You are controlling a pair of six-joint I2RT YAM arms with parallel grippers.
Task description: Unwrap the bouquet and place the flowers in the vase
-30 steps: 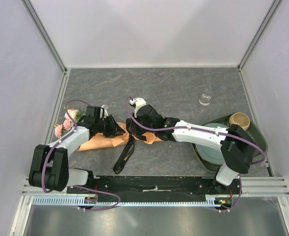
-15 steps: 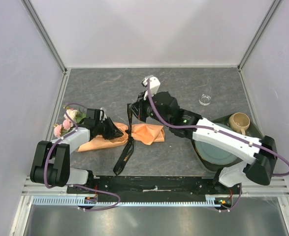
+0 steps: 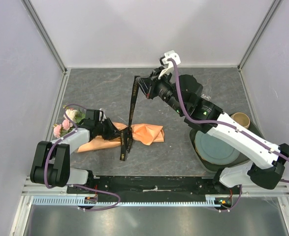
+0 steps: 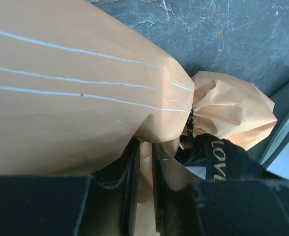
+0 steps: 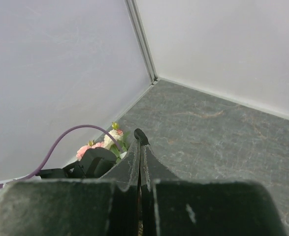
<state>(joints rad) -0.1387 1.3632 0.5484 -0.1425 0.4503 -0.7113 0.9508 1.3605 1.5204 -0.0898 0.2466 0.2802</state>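
Bouquet [image 3: 144, 133] in orange-tan kraft paper lies flat on the dark grey marbled table [image 3: 100, 83], left of centre, bloom end pointing left. Pink & cream flowers [image 3: 65, 123] poke out of the paper nr the left wall. Left pincer [image 3: 115, 131] sits low, pinching a fold of the kraft paper just left of the cinched waist. In the wrist view the paper fills the narrow gap btw its fingers [image 4: 132, 167]. Right pincer [image 3: 141, 89] is raised over the far-middle of the table, pressed together on the top end of the black ribbon [image 3: 130, 110] w/ gold lettering. Ribbon runs straight from there down to the bouquet's waist & crosses it. Its free end lies on the table on the near side. Can't tell if it's knotted at the waist. Beige mug [image 3: 241, 118] & pale blue plate [image 3: 218, 152] sit far right, partly behind the right arm.
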